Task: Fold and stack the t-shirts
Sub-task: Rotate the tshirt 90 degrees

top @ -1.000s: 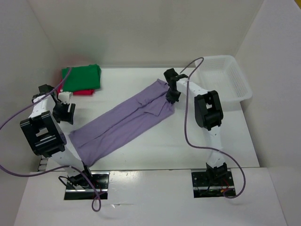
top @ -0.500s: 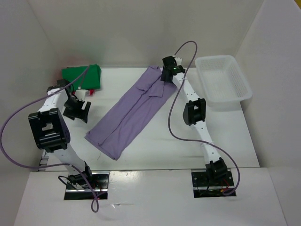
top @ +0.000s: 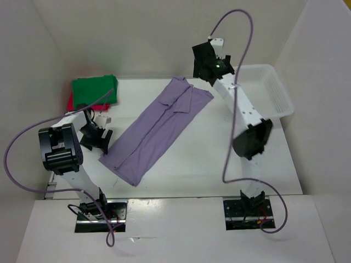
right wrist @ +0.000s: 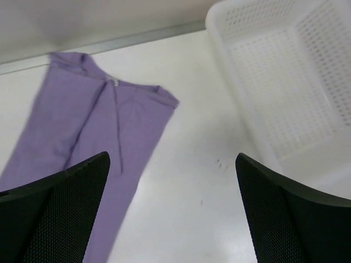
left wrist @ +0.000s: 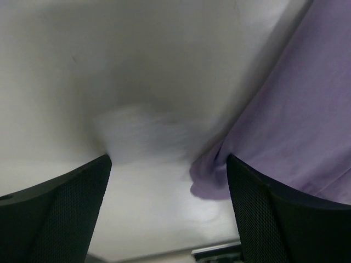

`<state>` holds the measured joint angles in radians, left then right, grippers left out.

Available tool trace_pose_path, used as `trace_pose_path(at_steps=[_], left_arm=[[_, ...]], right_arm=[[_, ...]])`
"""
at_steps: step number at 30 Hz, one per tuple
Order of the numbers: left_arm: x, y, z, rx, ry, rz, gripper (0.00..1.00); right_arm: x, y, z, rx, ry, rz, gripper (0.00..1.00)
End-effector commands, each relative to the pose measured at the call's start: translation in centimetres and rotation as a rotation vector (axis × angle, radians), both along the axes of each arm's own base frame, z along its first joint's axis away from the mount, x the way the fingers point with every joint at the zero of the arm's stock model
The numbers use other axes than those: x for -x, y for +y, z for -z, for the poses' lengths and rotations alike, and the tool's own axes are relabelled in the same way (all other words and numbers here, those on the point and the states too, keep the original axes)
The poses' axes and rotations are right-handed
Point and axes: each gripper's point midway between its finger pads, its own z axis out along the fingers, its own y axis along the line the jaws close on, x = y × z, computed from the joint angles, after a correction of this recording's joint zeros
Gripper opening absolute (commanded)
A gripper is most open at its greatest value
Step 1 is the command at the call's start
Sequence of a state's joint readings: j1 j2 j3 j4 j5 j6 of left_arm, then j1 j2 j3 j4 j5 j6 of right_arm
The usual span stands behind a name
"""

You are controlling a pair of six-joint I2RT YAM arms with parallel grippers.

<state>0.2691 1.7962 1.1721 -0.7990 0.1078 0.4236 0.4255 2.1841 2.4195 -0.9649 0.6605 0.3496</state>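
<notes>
Left hand (left wrist: pixel 167 164) and right hand (right wrist: pixel 173 159) both gape empty.

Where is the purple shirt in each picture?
Top external: the purple shirt lies slantwise across the middle of the white table.
Left wrist: it fills the right side.
Right wrist: upper left, left of the white basket.
Shared landmark: the white table under it.
</notes>
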Motion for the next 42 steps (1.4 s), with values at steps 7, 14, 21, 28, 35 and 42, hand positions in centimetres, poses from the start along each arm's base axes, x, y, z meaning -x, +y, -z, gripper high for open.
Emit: trace_pose_path(at_steps=[7,14,21,28,35,42], left_arm=[[0.7,-0.3,2.6,-0.013,-0.027,0.098,0.93],[3.4,-3.3,3.0,0.093,0.027,0.182,0.41],[7.1,-8.7,1.1,0.184,0.053,0.409,0.33],[7.1,-9.3,-1.7,0.125,-0.017,0.478,0.48],[6.6,-5.7,-3.5,-0.042,-0.086,0.4,0.53],[6.9,-4.1,-4.7,-0.154,-0.16,0.384,0.61]], right_arm=[[19.9,12.0,3.0,-0.312,0.087,-0.306,1.0],[29.8,22.9,13.8,-0.524,0.354,-0.389,0.72],[35.3,26.5,18.0,-0.593,0.456,-0.371,0.68],[40.4,29.6,19.7,-0.705,0.512,-0.391,0.7],[41.4,31.9,24.5,-0.658,0.598,-0.262,0.73],[41.7,32.5,26.2,-0.683,0.621,-0.249,0.73]])
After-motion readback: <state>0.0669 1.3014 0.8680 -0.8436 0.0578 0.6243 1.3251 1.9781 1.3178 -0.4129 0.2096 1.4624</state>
